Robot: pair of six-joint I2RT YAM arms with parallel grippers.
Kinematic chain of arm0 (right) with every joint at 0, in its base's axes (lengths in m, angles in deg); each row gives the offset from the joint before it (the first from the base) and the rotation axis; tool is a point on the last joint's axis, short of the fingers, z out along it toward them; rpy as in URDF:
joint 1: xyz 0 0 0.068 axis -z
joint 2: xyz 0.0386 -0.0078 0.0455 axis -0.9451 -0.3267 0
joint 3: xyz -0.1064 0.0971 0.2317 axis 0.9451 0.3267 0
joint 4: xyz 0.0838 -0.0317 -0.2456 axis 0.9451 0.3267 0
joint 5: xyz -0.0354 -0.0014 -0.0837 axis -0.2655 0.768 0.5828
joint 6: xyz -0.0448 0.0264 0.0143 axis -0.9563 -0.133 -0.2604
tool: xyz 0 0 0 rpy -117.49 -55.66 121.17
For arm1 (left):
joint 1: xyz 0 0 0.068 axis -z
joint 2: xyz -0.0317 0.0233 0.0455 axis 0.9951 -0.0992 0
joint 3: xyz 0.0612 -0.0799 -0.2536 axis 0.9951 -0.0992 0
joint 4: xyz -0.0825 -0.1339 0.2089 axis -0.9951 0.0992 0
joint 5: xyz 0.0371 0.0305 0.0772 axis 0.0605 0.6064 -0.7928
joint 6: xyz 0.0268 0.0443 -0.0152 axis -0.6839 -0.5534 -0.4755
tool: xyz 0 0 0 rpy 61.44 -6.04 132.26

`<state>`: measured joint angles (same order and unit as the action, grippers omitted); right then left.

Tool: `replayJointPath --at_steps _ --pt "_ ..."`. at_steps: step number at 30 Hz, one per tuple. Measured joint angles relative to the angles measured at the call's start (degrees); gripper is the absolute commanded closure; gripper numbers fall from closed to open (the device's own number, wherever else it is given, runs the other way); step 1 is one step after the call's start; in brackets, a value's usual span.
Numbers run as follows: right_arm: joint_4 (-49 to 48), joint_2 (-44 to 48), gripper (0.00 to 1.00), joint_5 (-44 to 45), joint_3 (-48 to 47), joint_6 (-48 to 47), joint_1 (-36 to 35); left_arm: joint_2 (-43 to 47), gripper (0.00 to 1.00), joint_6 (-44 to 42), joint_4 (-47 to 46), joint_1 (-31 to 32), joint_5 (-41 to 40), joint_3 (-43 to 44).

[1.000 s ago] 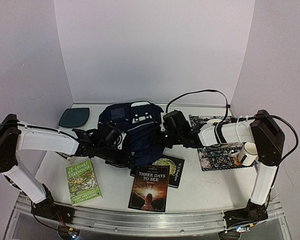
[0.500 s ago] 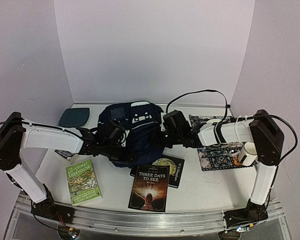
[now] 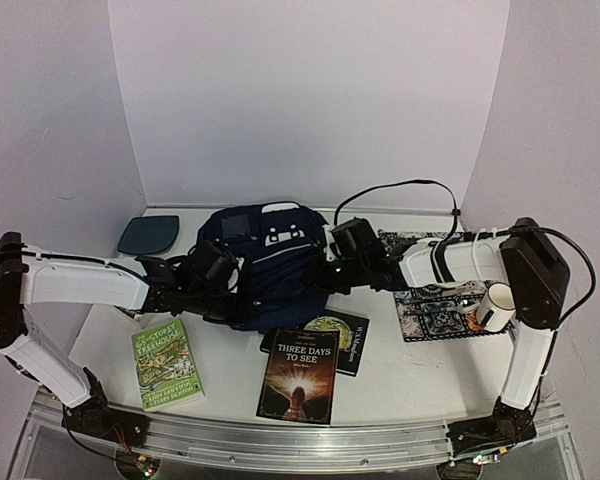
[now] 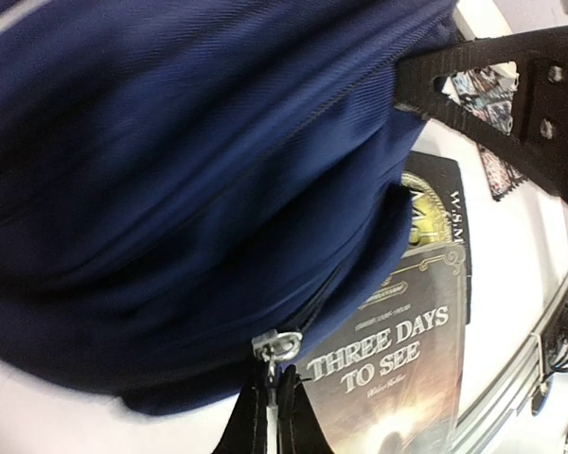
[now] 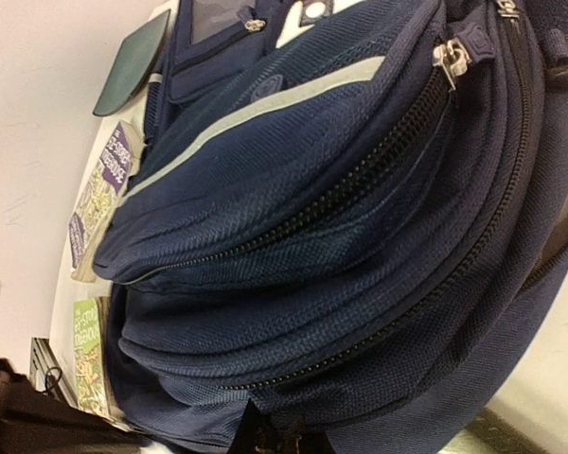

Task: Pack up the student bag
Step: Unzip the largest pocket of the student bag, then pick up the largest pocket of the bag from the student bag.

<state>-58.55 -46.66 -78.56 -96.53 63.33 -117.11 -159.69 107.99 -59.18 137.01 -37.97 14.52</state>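
Note:
The student bag (image 3: 265, 255), dark navy with white stripes and patches, lies in the middle of the table. My left gripper (image 3: 220, 280) is at its near left side. In the left wrist view the left gripper (image 4: 273, 411) is shut on the metal zipper pull (image 4: 276, 346) of a zip at the bag's (image 4: 189, 189) lower edge. My right gripper (image 3: 330, 275) is at the bag's right side. In the right wrist view the right gripper (image 5: 276, 437) is shut on a fold of bag (image 5: 322, 218) fabric below a closed zip.
The book "Three Days to See" (image 3: 300, 375) and a dark book with a gold disc (image 3: 342, 332) lie in front of the bag. A green book (image 3: 167, 362) lies at the front left and a teal pad (image 3: 148, 235) at the back left. A patterned placemat and a mug (image 3: 495, 305) are on the right.
My left arm has dropped lower and its gripper has shifted a little left along the bag's near edge. My right gripper has edged slightly right. The bag's front has flattened a bit.

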Motion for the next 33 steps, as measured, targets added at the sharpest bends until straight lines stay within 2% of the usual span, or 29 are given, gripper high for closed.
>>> replayJointPath --at_steps 6,13,18,20,26,33 --pt "4.25 1.22 1.0 -3.33 -1.92 -3.85 5.26 6.54 1.0 -1.58 3.94 -2.39 -3.54 -2.52" --pt "10.22 1.22 0.98 -3.8 -7.56 -9.28 10.29 8.85 1.0 -5.52 6.87 -10.01 -3.53 -4.0" --pt "12.6 1.22 0.82 -4.55 -8.13 -12.3 11.82 6.4 1.0 -9.61 8.92 -10.66 0.4 -1.49" --pt "13.32 1.22 0.68 -4.66 -8.1 -13.5 11.78 5.84 0.99 -11.08 8.85 -10.55 2.43 0.42" --pt "15.3 2.81 0.44 -3.8 -6.86 -16.53 10.22 4.62 0.76 -13.64 5.53 -10.49 4.88 4.15" --pt "16.22 6.18 0.29 -2.18 -5.3 -18.96 6.81 1.35 0.54 -14.32 -1.7 -10.49 7.9 -2.68"
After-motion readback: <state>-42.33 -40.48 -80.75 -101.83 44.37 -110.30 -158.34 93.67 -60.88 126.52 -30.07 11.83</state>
